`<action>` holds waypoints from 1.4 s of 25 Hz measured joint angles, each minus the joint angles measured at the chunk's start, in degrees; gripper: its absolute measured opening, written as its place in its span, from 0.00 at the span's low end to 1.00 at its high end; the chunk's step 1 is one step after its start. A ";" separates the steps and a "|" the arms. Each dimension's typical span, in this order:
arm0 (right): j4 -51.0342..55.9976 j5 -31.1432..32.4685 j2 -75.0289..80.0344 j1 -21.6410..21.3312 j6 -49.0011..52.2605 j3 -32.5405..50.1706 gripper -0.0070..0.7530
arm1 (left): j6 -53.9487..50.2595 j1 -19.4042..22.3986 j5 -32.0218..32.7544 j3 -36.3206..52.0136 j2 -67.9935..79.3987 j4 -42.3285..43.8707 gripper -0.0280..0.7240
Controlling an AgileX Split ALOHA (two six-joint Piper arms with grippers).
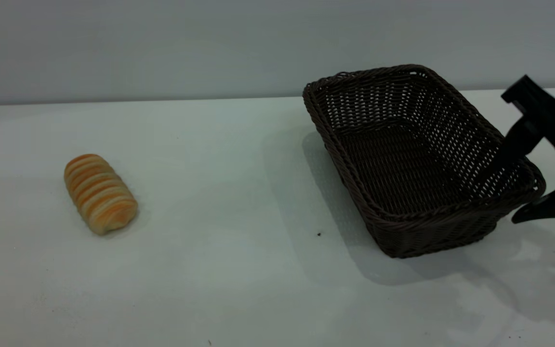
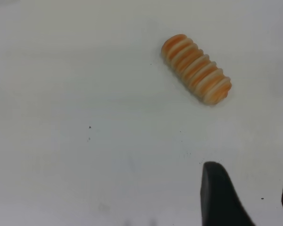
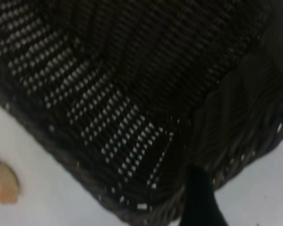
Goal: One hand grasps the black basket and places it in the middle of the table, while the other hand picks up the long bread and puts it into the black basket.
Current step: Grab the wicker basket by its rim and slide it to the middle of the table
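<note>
Straddling the near right corner of the black basket (image 1: pixel 417 159), the right gripper (image 1: pixel 523 180) has one finger down inside the wall and the other outside below the rim, jaws apart and not yet closed on the wicker. That basket sits at the right side of the table (image 1: pixel 239 270), not in the middle, so moving it is, I judge, still ahead. Left gripper (image 2: pixel 247 197) hangs above bare tabletop, its fingers spread, holding nothing. Long bread (image 1: pixel 100 193) lies far left, well apart from the basket, untouched.
</note>
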 joint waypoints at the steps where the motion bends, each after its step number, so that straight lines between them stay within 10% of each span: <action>1: 1.35 -0.48 0.51 0.00 -0.45 0.00 0.68 | 0.00 0.00 0.00 0.00 0.00 0.00 0.51; 16: 15.69 -6.22 13.61 0.00 -7.43 -6.74 0.65 | 0.00 0.00 0.00 0.00 0.00 0.00 0.51; 22: 15.39 -6.15 15.48 0.00 -7.36 -7.83 0.22 | 0.00 0.00 0.00 0.00 0.00 0.00 0.51; 35: -7.16 1.08 9.38 -0.06 -7.51 -13.09 0.22 | 0.00 0.00 0.71 0.00 0.00 0.00 0.51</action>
